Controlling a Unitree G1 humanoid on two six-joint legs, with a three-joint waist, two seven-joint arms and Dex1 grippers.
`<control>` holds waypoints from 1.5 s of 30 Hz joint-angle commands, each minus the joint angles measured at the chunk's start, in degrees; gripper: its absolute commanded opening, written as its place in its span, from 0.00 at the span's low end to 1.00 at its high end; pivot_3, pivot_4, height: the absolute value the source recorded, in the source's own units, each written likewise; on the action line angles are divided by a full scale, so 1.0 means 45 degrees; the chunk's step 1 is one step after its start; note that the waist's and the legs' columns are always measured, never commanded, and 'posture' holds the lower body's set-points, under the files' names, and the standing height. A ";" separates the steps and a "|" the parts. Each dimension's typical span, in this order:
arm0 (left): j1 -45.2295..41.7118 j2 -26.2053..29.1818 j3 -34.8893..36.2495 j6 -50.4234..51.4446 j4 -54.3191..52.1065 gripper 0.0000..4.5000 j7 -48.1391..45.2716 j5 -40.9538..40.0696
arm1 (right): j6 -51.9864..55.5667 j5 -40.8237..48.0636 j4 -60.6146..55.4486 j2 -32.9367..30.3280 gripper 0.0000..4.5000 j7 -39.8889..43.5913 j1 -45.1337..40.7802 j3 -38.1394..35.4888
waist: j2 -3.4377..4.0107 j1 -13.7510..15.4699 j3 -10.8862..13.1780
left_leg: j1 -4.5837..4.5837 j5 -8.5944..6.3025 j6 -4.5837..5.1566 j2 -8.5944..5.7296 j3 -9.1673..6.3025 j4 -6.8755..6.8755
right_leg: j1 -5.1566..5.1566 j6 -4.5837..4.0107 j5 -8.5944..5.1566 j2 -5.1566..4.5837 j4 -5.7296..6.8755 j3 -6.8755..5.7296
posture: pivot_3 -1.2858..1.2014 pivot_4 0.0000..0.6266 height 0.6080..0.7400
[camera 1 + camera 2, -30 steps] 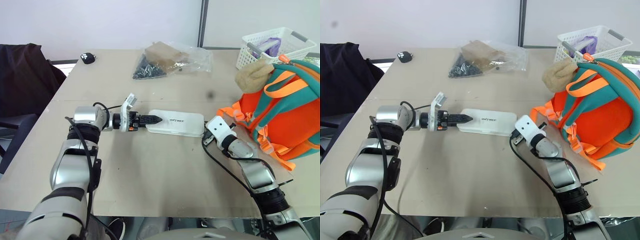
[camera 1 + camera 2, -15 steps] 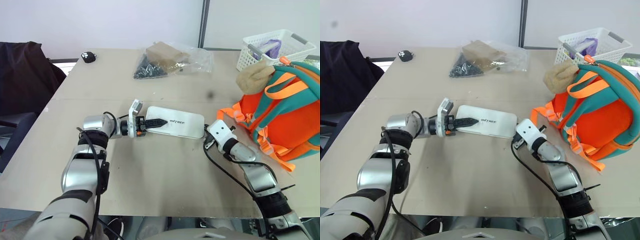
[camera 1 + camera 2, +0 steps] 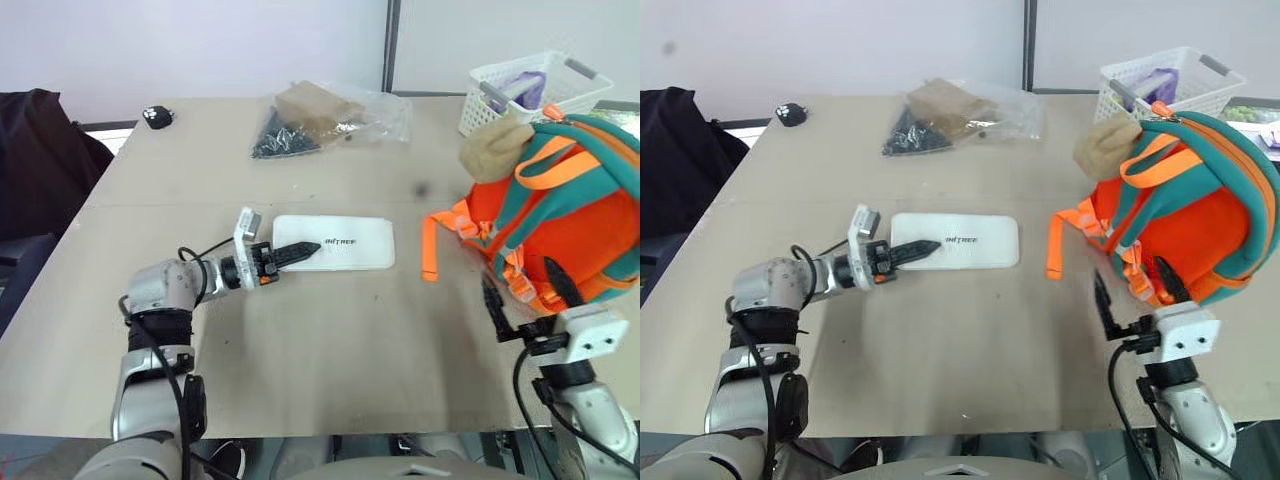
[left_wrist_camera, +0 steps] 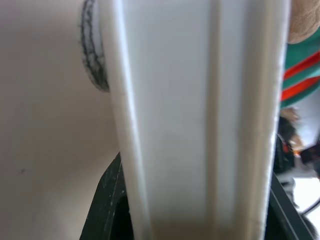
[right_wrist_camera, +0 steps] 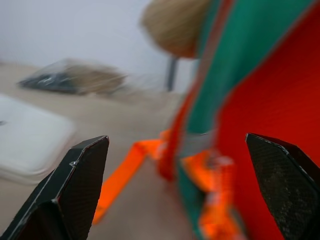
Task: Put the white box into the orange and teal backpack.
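One pincer (image 3: 300,249), the left, clamps the white box's (image 3: 340,243) end.

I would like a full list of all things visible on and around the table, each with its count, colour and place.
flat white rectangular box: one, white with small dark lettering, middle of the table.
orange and teal backpack: one, orange with teal trim, right side of the table, a tan plush toy at its top.
white plastic lattice basket: one, white, far right corner, something purple inside.
clear plastic bag: one, transparent, holding dark and brown items, far middle of the table.
small black object: one, black, far left corner.
dark cloth: one, black, beside the table's left edge.
beige table: one.
left gripper: closed on the box's left end.
right gripper: open, near the backpack.
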 commanded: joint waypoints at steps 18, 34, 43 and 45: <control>0.1022 -0.0626 0.1383 -0.2893 -0.2494 0.27 0.2384 -0.1421 | 0.6567 0.6559 0.0890 -0.0378 0.34 -0.2099 -0.7737 -0.0824 | -0.0005 0.0009 0.0036 | -0.0139 0.0025 -0.0035 0.0038 0.0003 -0.0028 | -0.0164 -0.0057 0.0032 0.0036 -0.0013 -0.0004 | 0.52 0.24 0.89; 0.1056 -0.0654 0.1778 -0.6329 -0.4449 0.27 0.2755 -0.2043 | 1.2148 1.5793 0.1170 -0.4921 0.01 0.2395 -1.0706 -0.0520 | -0.0025 0.0026 0.0068 | -0.0220 0.0032 -0.0042 0.0087 0.0015 -0.0002 | -0.0221 -0.0107 0.0079 0.0081 -0.0023 -0.0020 | 0.52 0.24 0.89; 0.1524 -0.0234 0.1971 -0.6257 -0.6259 0.27 0.2174 -0.3764 | 1.1783 1.4829 0.1452 -0.4952 0.01 0.1553 -1.0736 -0.0304 | -0.0053 0.0089 0.0082 | -0.0229 0.0030 -0.0039 0.0079 0.0015 0.0003 | -0.0220 -0.0103 0.0081 0.0067 -0.0034 -0.0024 | 0.52 0.24 0.89; 0.1694 -0.0111 0.2262 -0.6252 -0.6315 0.27 0.2168 -0.4263 | 1.1724 1.4676 0.1506 -0.4853 0.01 0.1470 -1.0702 -0.0282 | -0.0051 0.0037 0.0083 | -0.0225 0.0030 -0.0040 0.0088 0.0018 -0.0001 | -0.0226 -0.0104 0.0081 0.0076 -0.0028 -0.0019 | 0.52 0.24 0.89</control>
